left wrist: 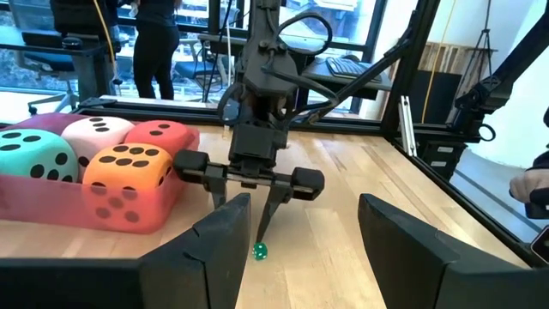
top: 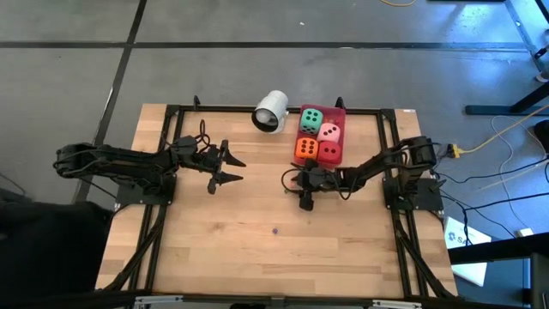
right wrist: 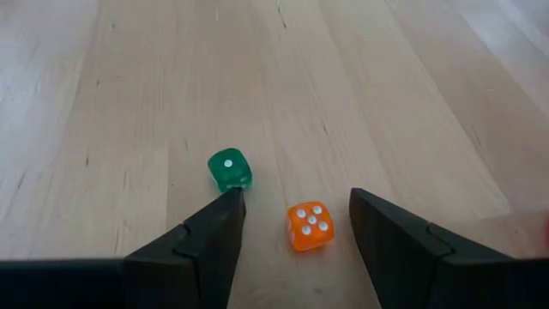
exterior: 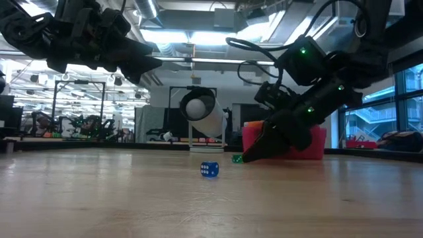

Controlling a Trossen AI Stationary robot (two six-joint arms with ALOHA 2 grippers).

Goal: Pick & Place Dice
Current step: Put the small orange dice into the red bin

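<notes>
Between the right gripper's (right wrist: 292,236) open fingers, on the worktop (right wrist: 129,94), sits a small orange die (right wrist: 308,226); a green die (right wrist: 229,170) lies just beyond one fingertip. Both look hard, light, slick: pinch opposite flat faces. Left gripper (top: 225,166) waits open.

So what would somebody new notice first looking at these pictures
Probably the five big soft dice, green, pink, orange, red and purple, packed in the flat red tray at the table's far edge, beside the white cylindrical lamp. Next, the right gripper, open, low over a tiny orange die and tiny green die.
</notes>
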